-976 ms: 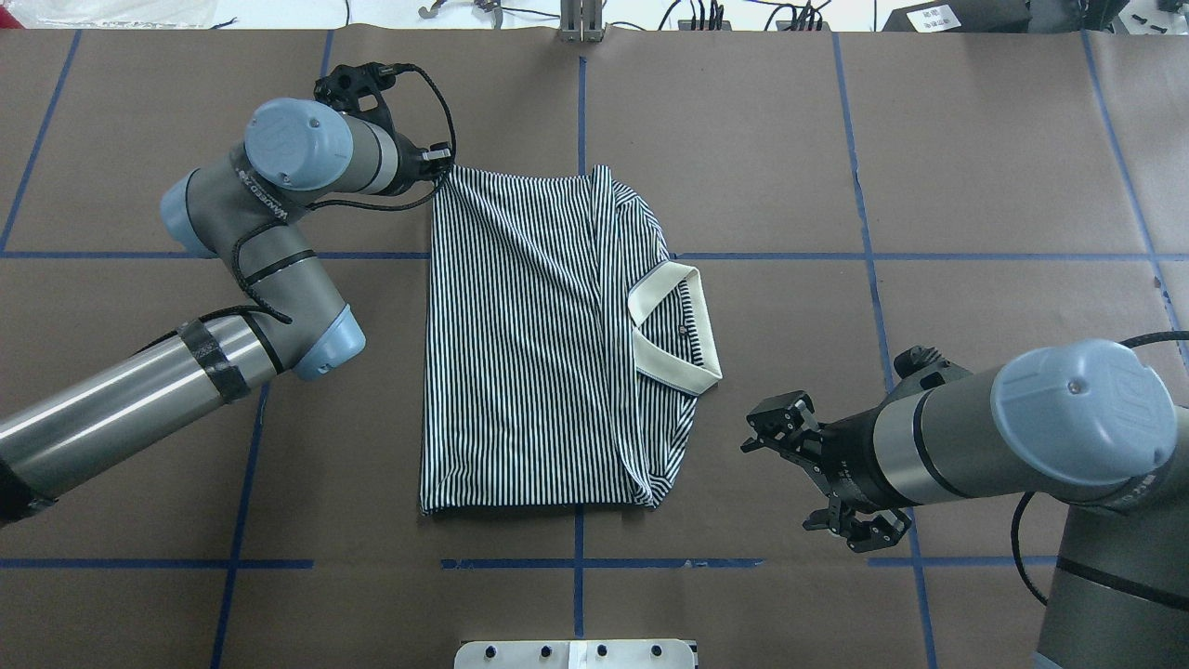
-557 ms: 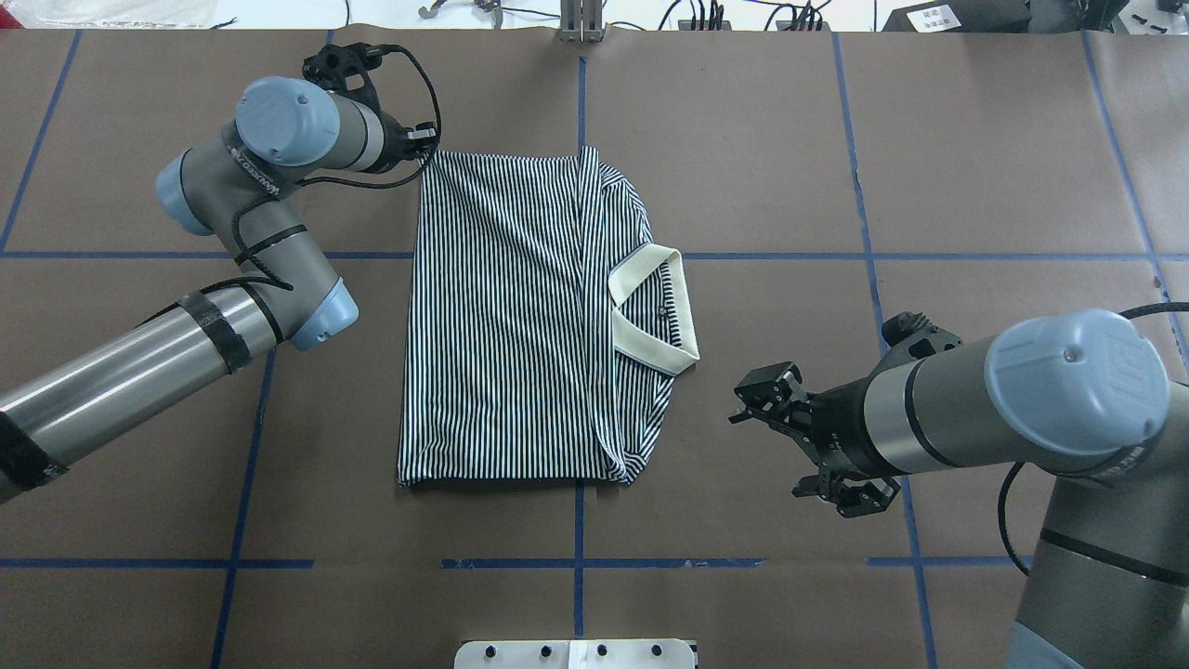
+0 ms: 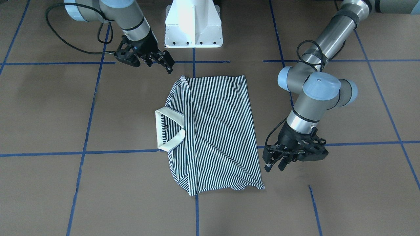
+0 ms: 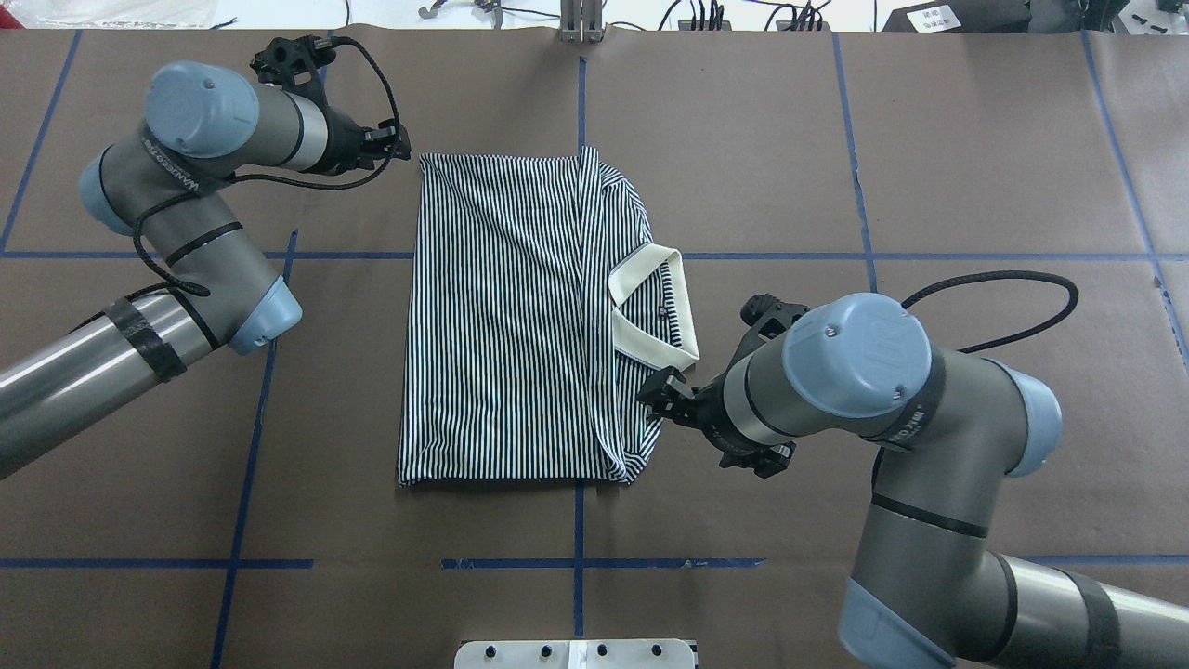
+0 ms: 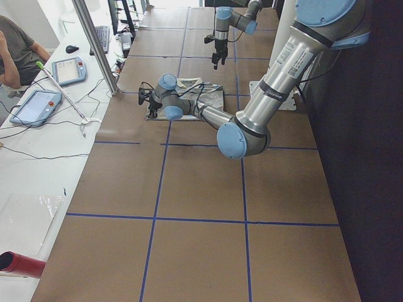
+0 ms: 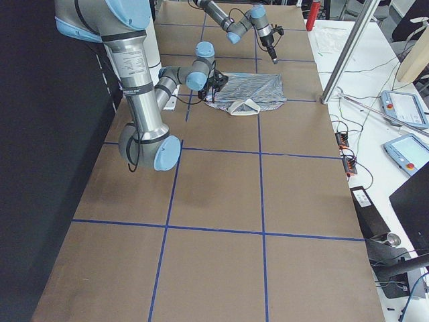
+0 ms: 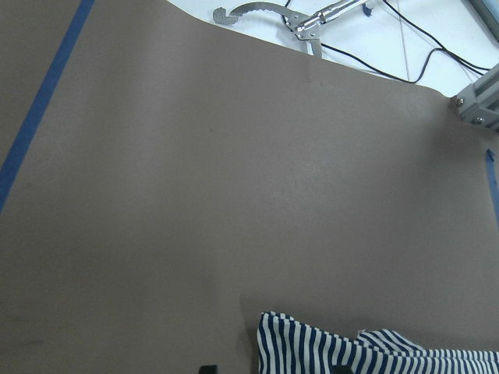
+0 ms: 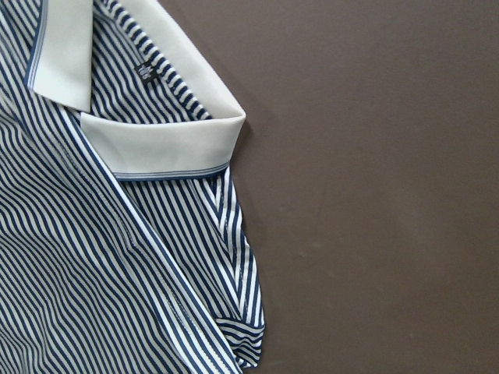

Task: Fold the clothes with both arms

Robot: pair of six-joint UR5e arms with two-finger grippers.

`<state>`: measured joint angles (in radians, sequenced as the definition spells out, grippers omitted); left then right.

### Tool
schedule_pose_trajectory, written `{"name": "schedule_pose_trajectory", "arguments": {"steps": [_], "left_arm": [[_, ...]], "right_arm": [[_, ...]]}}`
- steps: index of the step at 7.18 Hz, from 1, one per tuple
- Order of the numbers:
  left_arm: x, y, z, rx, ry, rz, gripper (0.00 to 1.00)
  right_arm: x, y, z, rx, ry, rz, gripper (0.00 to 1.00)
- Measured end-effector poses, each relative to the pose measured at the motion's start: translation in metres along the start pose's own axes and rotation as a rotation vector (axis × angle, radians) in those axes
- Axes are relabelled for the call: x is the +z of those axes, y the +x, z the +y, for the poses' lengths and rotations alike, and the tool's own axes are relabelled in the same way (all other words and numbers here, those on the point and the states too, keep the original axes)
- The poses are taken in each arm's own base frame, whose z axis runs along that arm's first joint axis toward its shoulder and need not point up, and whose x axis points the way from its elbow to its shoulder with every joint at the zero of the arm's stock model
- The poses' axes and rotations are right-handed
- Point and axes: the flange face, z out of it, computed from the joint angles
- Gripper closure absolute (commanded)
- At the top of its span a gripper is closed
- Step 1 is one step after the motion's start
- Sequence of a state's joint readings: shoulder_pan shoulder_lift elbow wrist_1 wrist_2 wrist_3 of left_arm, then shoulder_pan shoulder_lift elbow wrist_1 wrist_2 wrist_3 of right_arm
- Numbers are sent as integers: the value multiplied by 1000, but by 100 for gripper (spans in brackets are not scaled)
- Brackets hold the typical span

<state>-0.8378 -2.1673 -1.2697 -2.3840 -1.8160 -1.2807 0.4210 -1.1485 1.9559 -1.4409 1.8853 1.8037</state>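
On table (image 4: 929,139), striped polo shirt (image 4: 511,325) folded, cream collar (image 4: 664,316) showing

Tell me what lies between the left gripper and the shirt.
Only a narrow strip of bare brown table cover. The front-facing view shows the left gripper beside the polo shirt, apart from it.

Overhead, front, sides, wrists: shared shirt (image 4: 502,316)

Navy-and-white striped polo shirt (image 4: 506,316), folded flat, cream collar (image 4: 684,307) exposed.
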Motion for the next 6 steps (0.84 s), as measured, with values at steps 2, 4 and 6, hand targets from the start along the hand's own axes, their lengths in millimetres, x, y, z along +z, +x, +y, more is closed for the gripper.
{"name": "schedule_pose_trajectory", "arguments": {"steps": [2,4,6], "left_arm": [[-4,-9,4,-2,-3,0,42],[-4,-9,5,-4,-4,0,41],[-5,-12,8,-4,-7,-1,42]], "right_arm": [[26,-25,8,-216,2,94,1],[51,-53,16,-457,-19,182,1],[72,-84,22,-580,-33,270,10]]}}
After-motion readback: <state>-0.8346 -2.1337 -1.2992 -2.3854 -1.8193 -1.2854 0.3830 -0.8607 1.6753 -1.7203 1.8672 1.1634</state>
